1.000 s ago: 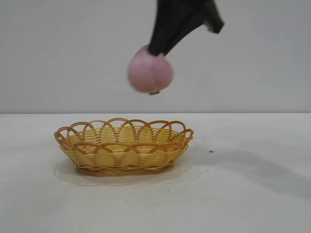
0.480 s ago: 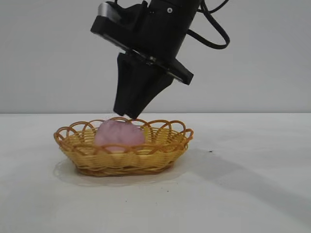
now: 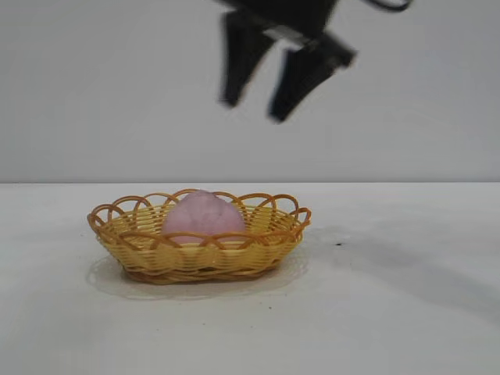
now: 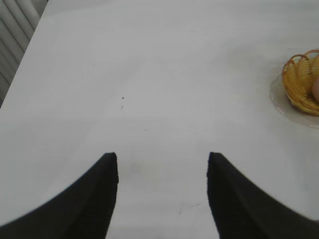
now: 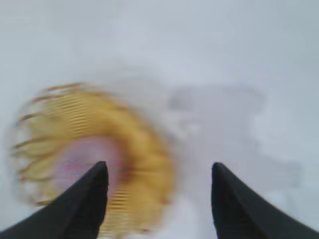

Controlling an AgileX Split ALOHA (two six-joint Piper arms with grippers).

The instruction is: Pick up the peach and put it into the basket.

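The dusty-pink peach [image 3: 203, 215] lies inside the yellow wicker basket [image 3: 199, 262] on the white table, left of centre in the exterior view. My right gripper [image 3: 253, 109] hangs open and empty well above the basket, a little to its right. In the right wrist view the open gripper [image 5: 159, 165] looks down on the blurred basket [image 5: 144, 149] with the peach [image 5: 82, 157] in it. My left gripper [image 4: 162, 155] is open and empty over bare table, far from the basket [image 4: 299, 82].
The white table [image 3: 391, 312] stretches around the basket. A small dark speck [image 3: 338, 244] lies to the basket's right. A ribbed wall or radiator [image 4: 15, 30] stands beyond the table edge in the left wrist view.
The right gripper carried the peach down into the basket, let go of it, opened and rose. The peach now rests in the basket.
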